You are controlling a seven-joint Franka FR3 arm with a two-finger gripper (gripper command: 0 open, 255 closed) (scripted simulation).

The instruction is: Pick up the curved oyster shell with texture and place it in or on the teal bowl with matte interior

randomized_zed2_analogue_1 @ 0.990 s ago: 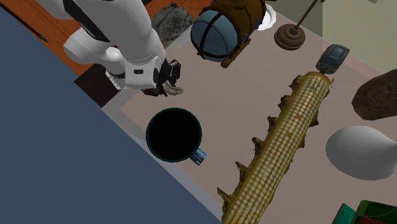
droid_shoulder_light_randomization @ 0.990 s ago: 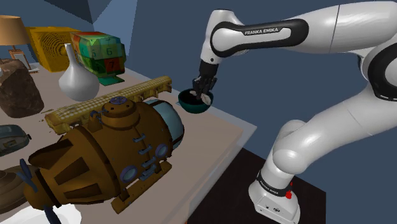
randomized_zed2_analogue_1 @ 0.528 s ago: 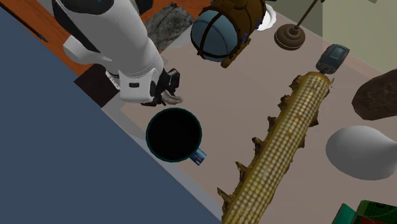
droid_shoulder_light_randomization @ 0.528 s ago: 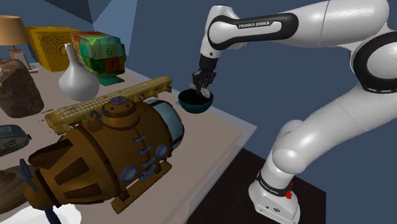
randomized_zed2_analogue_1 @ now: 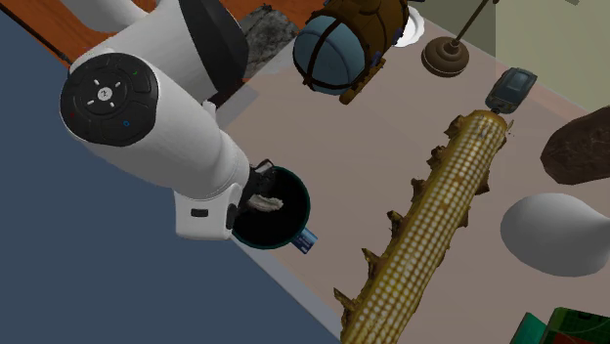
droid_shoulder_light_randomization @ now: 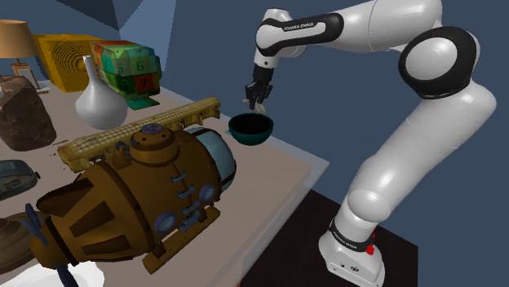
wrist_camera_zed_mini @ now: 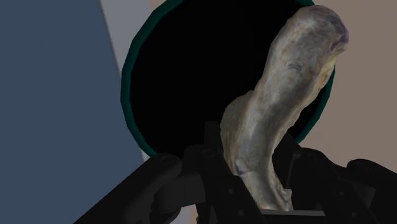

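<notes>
The oyster shell (wrist_camera_zed_mini: 286, 108) is pale, curved and rough, with a purplish tip. My gripper (wrist_camera_zed_mini: 251, 162) is shut on its lower end. Beyond the shell lies the teal bowl (wrist_camera_zed_mini: 130, 95), round with a dark interior. In the shoulder view my gripper (droid_shoulder_light_randomization: 257, 99) hangs a little above the bowl (droid_shoulder_light_randomization: 250, 129), which stands near the table's corner. The second exterior view has the shell (randomized_zed2_analogue_1: 264, 203) over the bowl's (randomized_zed2_analogue_1: 301, 192) dark inside, with the wrist partly covering the bowl's rim.
A large brown submarine-like model (droid_shoulder_light_randomization: 139, 196) and a long spiked yellow cob (droid_shoulder_light_randomization: 143, 130) lie close to the bowl. Farther back stand a white vase (droid_shoulder_light_randomization: 99, 102), a colourful cube (droid_shoulder_light_randomization: 124, 69) and a rock (droid_shoulder_light_randomization: 24, 118). The table edge (droid_shoulder_light_randomization: 302, 155) runs just beside the bowl.
The arm has swung the held shell from beside the bowl to over its opening and lifted it slightly. The bowl has not moved.
</notes>
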